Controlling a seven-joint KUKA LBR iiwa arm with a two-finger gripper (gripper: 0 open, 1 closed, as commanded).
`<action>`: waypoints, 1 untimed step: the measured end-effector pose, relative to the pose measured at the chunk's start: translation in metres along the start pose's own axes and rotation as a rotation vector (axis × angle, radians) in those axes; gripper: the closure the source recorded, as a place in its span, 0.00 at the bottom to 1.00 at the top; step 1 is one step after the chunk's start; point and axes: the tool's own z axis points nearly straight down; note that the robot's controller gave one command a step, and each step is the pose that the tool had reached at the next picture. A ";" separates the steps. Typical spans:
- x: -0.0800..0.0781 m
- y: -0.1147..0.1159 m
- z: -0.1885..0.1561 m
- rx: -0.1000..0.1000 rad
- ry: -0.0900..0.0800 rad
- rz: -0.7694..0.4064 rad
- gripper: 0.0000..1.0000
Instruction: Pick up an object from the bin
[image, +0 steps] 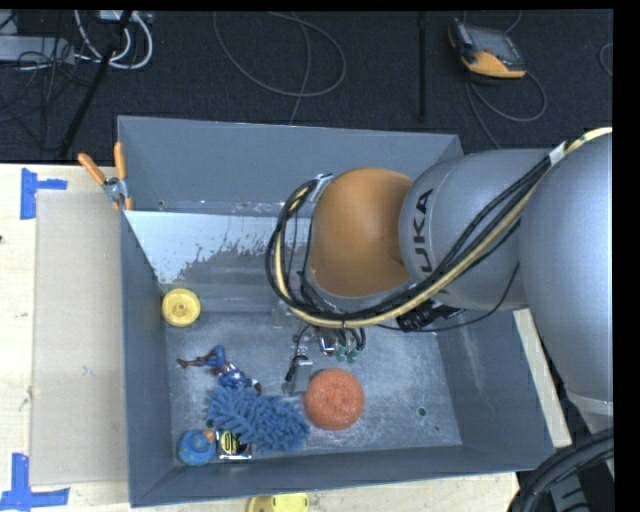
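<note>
My gripper (294, 378) hangs low in the middle of the bin, just under the arm's orange cover. An orange-red fuzzy ball (333, 398) lies directly to its right, close beside it. Below and to the left of the gripper sprawls a shaggy blue mop-like thing (256, 420), a short way off. A small blue figure (218, 366) lies on the bin floor to the gripper's left. I see nothing held by the gripper.
A yellow round cap-like piece (181, 307) rests at the bin's left side near the sloping wall. A blue and yellow toy (207, 446) sits in the front left corner against the blue mop. The arm covers the bin's right rear part.
</note>
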 end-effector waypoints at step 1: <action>-0.002 0.000 -0.005 -0.001 -0.007 0.003 0.00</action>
